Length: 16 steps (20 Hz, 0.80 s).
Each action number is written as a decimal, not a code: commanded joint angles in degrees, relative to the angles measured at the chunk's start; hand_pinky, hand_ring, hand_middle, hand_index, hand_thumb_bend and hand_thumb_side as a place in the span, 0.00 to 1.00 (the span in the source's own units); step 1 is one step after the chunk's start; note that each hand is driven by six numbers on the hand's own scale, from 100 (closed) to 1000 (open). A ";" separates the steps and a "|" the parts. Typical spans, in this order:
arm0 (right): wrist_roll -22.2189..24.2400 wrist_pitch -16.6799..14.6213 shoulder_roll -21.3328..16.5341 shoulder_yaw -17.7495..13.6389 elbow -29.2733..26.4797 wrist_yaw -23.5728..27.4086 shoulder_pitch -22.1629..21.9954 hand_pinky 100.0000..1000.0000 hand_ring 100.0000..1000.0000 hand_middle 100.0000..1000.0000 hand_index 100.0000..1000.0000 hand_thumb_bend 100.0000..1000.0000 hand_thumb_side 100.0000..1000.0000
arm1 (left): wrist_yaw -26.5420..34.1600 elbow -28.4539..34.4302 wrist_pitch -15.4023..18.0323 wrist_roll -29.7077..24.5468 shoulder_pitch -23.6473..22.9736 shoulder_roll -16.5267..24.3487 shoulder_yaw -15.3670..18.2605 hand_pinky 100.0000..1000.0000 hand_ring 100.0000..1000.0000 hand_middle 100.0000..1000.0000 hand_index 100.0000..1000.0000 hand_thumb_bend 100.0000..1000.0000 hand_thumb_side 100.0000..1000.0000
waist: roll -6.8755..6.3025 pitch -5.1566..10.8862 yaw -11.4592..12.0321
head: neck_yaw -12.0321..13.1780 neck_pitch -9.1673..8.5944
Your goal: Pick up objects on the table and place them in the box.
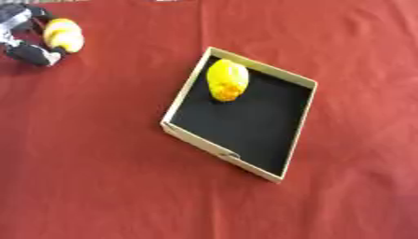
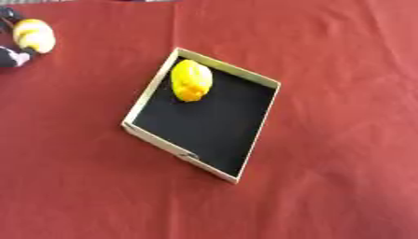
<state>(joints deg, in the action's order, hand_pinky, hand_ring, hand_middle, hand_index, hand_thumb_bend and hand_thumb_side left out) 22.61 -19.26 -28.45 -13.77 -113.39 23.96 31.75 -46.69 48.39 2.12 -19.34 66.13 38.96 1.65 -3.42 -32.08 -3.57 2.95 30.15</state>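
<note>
A shallow cardboard box (image 1: 186, 95) with a black floor lies askew in the middle of the red cloth. One yellow fruit-like object (image 1: 226, 80) rests inside it, in the far left corner. At the upper left my left hand (image 1: 24, 50) has its black fingers curled round a second yellow object (image 1: 64, 35), which is the same kind of rounded yellow shape. It is well to the left of the box. My right hand shows in neither view.
The red tablecloth (image 1: 98, 177) covers the whole table, with creases at the upper right. Bare cloth surrounds the box on every side.
</note>
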 commanded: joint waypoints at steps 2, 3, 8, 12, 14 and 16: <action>0.57 0.41 -0.65 -0.19 -1.20 0.35 0.18 0.94 0.90 0.75 0.81 0.00 0.51 | 0.03 1.51 -0.80 3.44 1.39 1.58 0.01 0.72 0.62 0.52 0.69 0.00 0.00 | 0.15 1.53 0.21 | -0.05 -0.41; 0.57 0.52 -0.62 -0.22 -1.20 0.32 0.07 0.94 0.90 0.75 0.81 0.00 0.51 | -0.28 1.92 -0.99 4.57 1.37 1.63 -0.18 0.70 0.59 0.49 0.66 0.00 0.00 | 0.16 1.65 0.32 | -0.10 -0.25; 0.04 0.63 -0.69 -0.43 -1.20 0.53 -0.46 0.94 0.90 0.75 0.81 0.00 0.51 | -0.90 6.31 0.44 11.64 0.24 1.79 -2.22 0.67 0.52 0.42 0.59 0.00 0.00 | 0.46 2.90 1.06 | -1.01 1.12; -0.67 0.63 -0.81 -0.58 -1.20 0.75 -1.22 0.93 0.90 0.75 0.81 0.00 0.51 | 1.21 13.81 3.66 11.72 -2.25 2.52 -5.43 0.67 0.52 0.43 0.60 0.00 0.00 | 0.78 4.77 2.13 | -1.97 2.85; -1.10 0.55 -0.94 -0.68 -1.20 0.86 -1.65 0.93 0.90 0.75 0.81 0.00 0.51 | 3.12 19.94 5.48 9.75 -4.19 2.81 -7.75 0.68 0.53 0.44 0.61 0.00 0.00 | 0.98 5.85 2.77 | -2.49 4.08; -1.67 0.39 -1.03 -0.80 -1.20 1.04 -1.92 0.93 0.90 0.75 0.81 0.00 0.51 | 5.39 26.80 6.72 7.13 -6.10 2.64 -10.16 0.68 0.53 0.45 0.62 0.00 0.00 | 1.23 6.88 3.29 | -2.88 4.98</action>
<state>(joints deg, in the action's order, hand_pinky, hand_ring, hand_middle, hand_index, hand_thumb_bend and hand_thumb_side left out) 21.42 -18.80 -28.37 -13.98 -113.39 24.53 29.60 -42.65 70.68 7.91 -11.03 59.40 39.39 -7.48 -2.30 -26.88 -0.22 0.40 34.58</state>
